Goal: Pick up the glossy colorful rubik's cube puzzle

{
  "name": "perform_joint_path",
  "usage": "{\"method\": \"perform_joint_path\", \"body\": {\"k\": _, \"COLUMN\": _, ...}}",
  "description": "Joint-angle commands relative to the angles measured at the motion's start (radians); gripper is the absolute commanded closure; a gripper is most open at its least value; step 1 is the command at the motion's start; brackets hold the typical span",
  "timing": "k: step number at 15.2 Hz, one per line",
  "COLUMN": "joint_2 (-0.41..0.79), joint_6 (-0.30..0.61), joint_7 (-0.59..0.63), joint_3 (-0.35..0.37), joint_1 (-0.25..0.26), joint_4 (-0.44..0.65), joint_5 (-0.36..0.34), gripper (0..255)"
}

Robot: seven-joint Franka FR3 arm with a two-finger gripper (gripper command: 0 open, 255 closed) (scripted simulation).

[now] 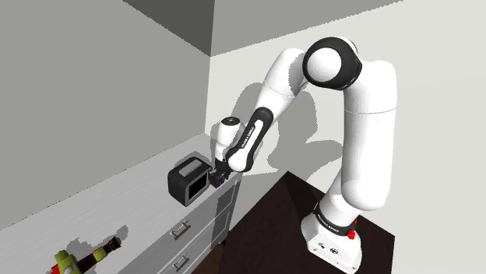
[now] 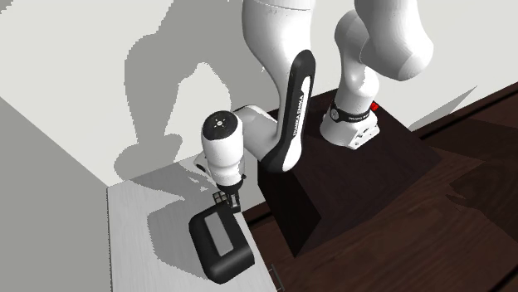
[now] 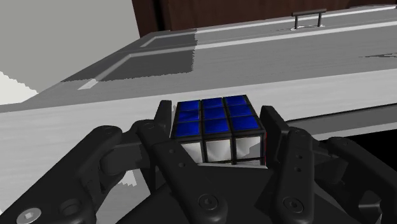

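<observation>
Rubik's cube [image 3: 219, 129] clasped in gripper [image 3: 217, 119], arm [image 1: 366, 132] arched high, wrist pointing down

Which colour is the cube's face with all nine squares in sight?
Blue, with black grid lines; the wrist view shows the rubik's cube best.

White arm [image 1: 343, 101] arcs from stand [image 1: 333, 240] at lower right, up and over toward left. Black gripper [image 1: 219, 174] low over grey drawer cabinet [image 1: 117, 204], just beside black toaster [image 1: 189, 182]. Bluish rubik's cube [image 1: 222, 180] at fingertips, mostly hidden. Bottle [image 1: 86, 258] lying on cabinet top, lower left. Dark wood floor [image 1: 269, 218] below.
</observation>
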Motion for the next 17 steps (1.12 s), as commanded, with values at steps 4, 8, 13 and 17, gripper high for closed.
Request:
{"method": "perform_joint_path", "body": {"k": 4, "joint_2": 0.002, "joint_6": 0.001, "joint_7": 0.0, "joint_3": 0.0, "joint_1": 0.0, "joint_4": 0.001, "joint_5": 0.0, "gripper": 255}}
{"method": "perform_joint_path", "body": {"k": 8, "joint_2": -0.034, "joint_6": -0.024, "joint_7": -0.007, "joint_3": 0.011, "joint_1": -0.011, "joint_4": -0.011, "joint_5": 0.007, "gripper": 255}}
{"method": "perform_joint_path", "body": {"k": 13, "joint_2": -0.114, "joint_6": -0.084, "joint_7": -0.027, "joint_3": 0.039, "joint_1": -0.033, "joint_4": -0.031, "joint_5": 0.03, "gripper": 255}}
{"method": "perform_joint_path", "body": {"k": 17, "joint_2": -0.177, "joint_6": -0.135, "joint_7": -0.046, "joint_3": 0.059, "joint_1": -0.048, "joint_4": -0.043, "joint_5": 0.054, "gripper": 255}}
